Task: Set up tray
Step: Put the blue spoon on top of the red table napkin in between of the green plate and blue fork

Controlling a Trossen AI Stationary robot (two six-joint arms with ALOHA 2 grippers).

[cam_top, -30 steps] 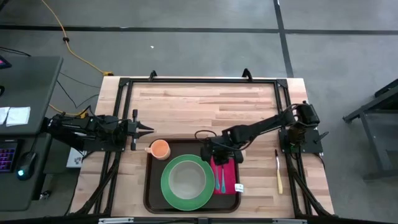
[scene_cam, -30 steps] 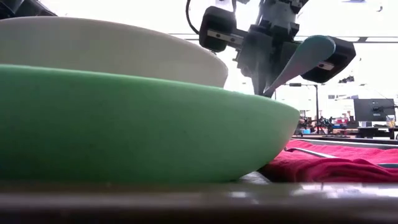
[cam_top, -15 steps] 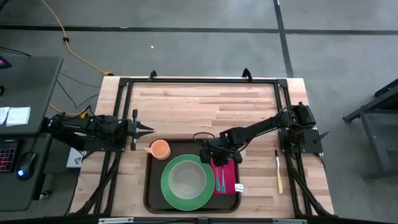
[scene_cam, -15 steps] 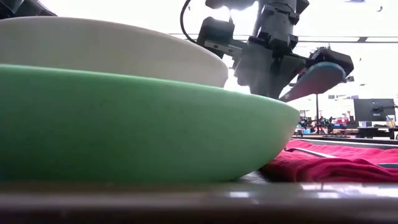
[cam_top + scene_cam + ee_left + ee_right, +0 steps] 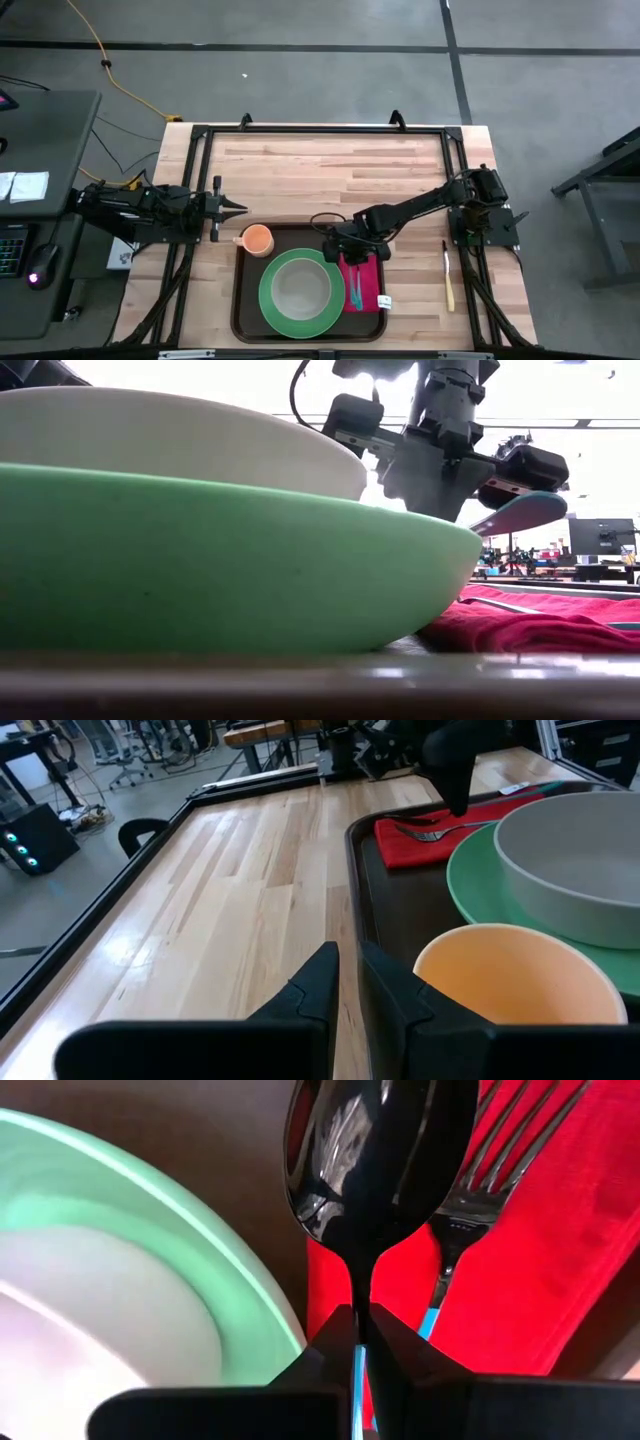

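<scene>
High view: the tray (image 5: pixel 240 300) lies on the wooden bench (image 5: pixel 320 165) at its near edge, about midway between the two arms. On the tray sits a green plate (image 5: pixel 270 310) with a pale bowl (image 5: pixel 297 288) nested in it. An orange cup (image 5: pixel 258 240) stands at the tray's far left corner, its handle pointing off toward the left arm. A red napkin (image 5: pixel 372 285) lies on the tray just right of the plate, with a fork (image 5: pixel 353 297) resting on it.

The right gripper (image 5: pixel 346 250) reaches in from the right and hangs over the far end of the napkin, beside the plate's rim. Its jaws are clamped on the thin neck of a dark spoon (image 5: pixel 375 1170); the right wrist view shows the spoon bowl hanging over the napkin, partly covering the fork tines, with the green plate's rim right beside it. In the low view the spoon's teal handle (image 5: pixel 520 515) sticks out sideways from the gripper, above the napkin and clear of it.

The left gripper (image 5: pixel 238 208) waits over the bench just beyond the cup, jaws narrowed to a thin slit and holding nothing; the left wrist view shows its tips pointing past the cup along the tray's edge.

A pale-handled utensil (image 5: pixel 448 280) lies alone on the bench, right of the tray, well apart from it.
</scene>
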